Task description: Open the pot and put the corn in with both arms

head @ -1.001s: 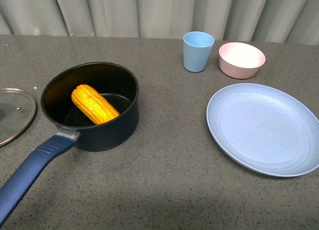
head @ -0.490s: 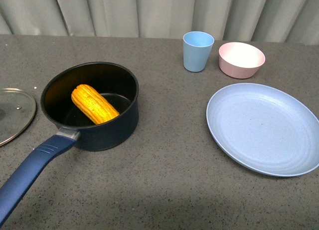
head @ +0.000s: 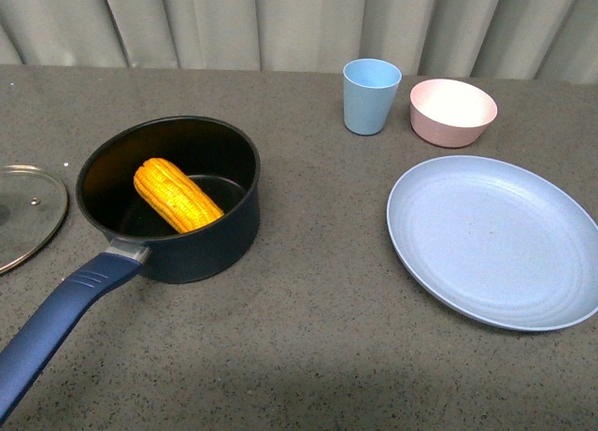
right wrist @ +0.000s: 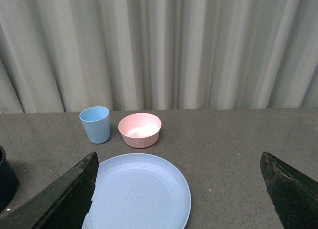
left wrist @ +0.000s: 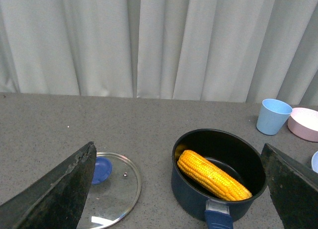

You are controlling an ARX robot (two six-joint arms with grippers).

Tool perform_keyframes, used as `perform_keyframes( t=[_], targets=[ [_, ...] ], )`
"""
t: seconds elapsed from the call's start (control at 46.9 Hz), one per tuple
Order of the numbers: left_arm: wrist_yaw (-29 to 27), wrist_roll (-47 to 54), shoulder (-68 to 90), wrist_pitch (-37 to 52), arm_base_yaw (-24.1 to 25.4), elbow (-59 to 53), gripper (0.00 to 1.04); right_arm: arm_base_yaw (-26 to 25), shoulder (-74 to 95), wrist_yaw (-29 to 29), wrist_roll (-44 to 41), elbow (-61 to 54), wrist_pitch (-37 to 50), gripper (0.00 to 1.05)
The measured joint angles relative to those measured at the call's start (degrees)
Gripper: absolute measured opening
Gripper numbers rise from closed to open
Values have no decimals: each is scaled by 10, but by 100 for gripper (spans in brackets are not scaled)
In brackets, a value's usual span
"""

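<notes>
The dark navy pot (head: 201,239) stands open on the grey table, its blue handle (head: 56,323) pointing to the near left. The yellow corn (head: 176,194) lies inside it, leaning on the wall. It also shows in the left wrist view (left wrist: 213,175) inside the pot (left wrist: 186,196). The glass lid (head: 23,211) lies flat on the table left of the pot, its blue knob (left wrist: 101,170) visible in the left wrist view. My left gripper (left wrist: 181,189) is open, pulled back above the pot and lid. My right gripper (right wrist: 179,189) is open and empty above the plate. Neither arm shows in the front view.
A light-blue cup (head: 371,96) and a pink bowl (head: 453,112) stand at the back right. A large light-blue plate (head: 495,239) lies at the right, also in the right wrist view (right wrist: 139,194). A grey curtain hangs behind the table.
</notes>
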Motion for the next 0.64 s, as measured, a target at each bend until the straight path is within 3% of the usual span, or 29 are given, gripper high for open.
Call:
perform_keyframes(
  t=[0.639],
  targets=[
    [0,0,0,0,0,0,98,0,0,0,0,0,0,95]
  ],
)
